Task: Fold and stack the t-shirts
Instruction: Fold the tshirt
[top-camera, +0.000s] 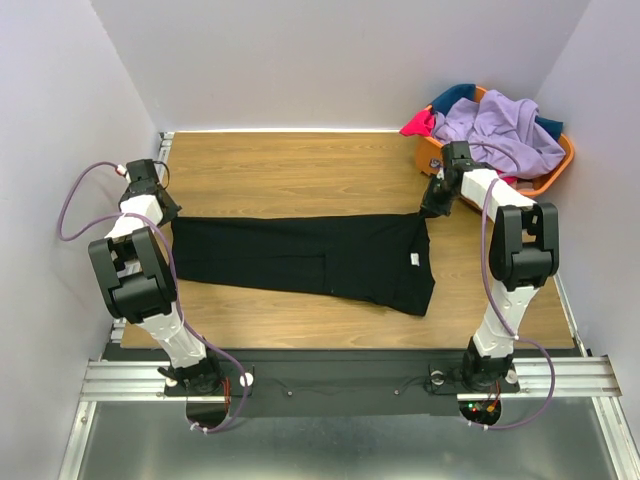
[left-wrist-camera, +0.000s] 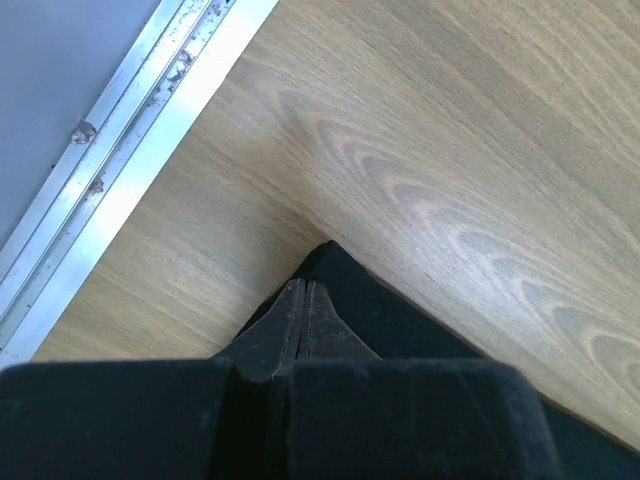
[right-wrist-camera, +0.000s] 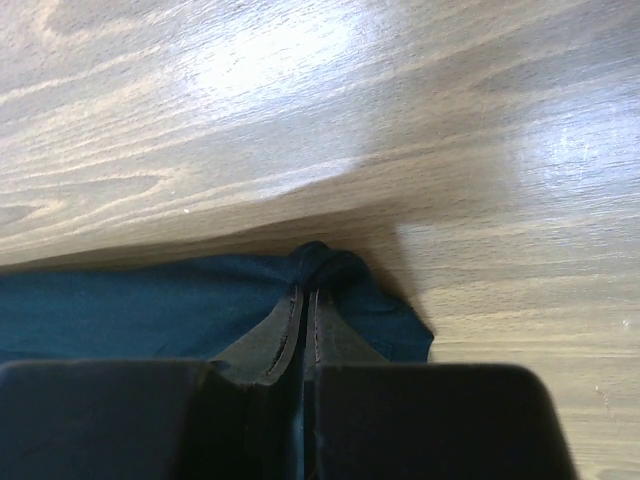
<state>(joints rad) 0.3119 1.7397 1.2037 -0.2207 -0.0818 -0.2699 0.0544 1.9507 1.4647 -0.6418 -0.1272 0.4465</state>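
Overhead: a black t-shirt (top-camera: 300, 258) lies stretched flat across the wooden table (top-camera: 300, 170), its white label (top-camera: 414, 259) near the three o'clock end. The left gripper (top-camera: 168, 214) pinches the shirt's nine o'clock corner, and the right gripper (top-camera: 432, 208) pinches the far corner at three o'clock. At one o'clock an orange basket (top-camera: 556, 170) holds a heap of lavender (top-camera: 505, 125), pink-red (top-camera: 420, 122) and teal (top-camera: 455, 97) shirts

Left wrist: the fingers (left-wrist-camera: 285, 325) are pressed together on a point of black cloth, with bare wood beyond and an aluminium rail (left-wrist-camera: 110, 160) at ten o'clock

Right wrist: the fingers (right-wrist-camera: 270, 335) are clamped on a small bunched fold, the dark cloth trailing off toward nine o'clock
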